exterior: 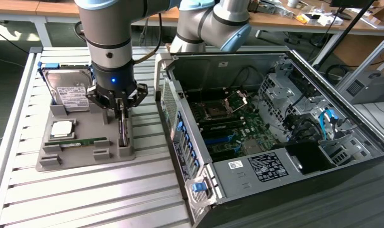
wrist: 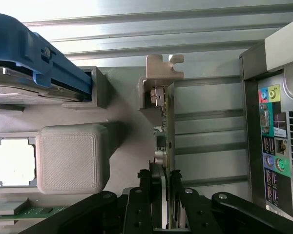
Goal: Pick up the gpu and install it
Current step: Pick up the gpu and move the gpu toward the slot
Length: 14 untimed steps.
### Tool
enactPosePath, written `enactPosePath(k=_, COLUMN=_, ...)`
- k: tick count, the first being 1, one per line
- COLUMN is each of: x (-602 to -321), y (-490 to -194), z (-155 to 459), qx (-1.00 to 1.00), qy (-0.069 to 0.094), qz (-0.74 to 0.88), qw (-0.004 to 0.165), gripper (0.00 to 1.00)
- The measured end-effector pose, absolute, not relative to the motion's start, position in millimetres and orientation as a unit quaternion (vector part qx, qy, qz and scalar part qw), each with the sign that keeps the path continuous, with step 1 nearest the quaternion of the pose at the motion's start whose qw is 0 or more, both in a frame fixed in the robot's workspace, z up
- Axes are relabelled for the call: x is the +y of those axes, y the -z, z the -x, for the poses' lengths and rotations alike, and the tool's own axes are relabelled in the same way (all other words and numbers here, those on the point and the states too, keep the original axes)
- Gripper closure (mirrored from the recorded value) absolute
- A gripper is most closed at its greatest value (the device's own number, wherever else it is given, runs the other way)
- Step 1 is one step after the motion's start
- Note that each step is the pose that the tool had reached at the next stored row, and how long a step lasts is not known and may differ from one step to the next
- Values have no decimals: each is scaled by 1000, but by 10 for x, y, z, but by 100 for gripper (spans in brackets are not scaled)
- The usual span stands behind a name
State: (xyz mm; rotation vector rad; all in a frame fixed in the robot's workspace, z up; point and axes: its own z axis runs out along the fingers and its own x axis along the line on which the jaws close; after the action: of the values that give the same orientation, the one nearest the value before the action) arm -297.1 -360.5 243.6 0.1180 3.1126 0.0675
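Your hand (exterior: 121,110) (wrist: 166,176) is hanging low over the grey parts tray (exterior: 84,160), straddling the upper edge of the gpu (exterior: 123,131) (wrist: 169,122); whether it is pinching the card or merely spread around it, you cannot tell. The gpu is standing on edge in the slot along the tray's side nearest the open computer case (exterior: 179,121). The tray is sitting on the slatted counter (exterior: 84,202), carrying a hard drive (exterior: 68,91) at its far corner and a memory stick (exterior: 84,142).

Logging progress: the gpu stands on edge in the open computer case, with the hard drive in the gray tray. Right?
No. The gpu stands on edge in the gray tray beside the computer case, as the exterior view shows; the hard drive is there too.
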Motion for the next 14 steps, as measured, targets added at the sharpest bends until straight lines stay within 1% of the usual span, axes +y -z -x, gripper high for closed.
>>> enactPosePath(k=1, x=-3605, y=-2436, z=2971, qx=999, qy=-22, qz=-38, qw=13, gripper=73)
enactPosePath(k=14, x=-3605, y=-2436, z=2971, qx=999, qy=-21, qz=-38, qw=13, gripper=73)
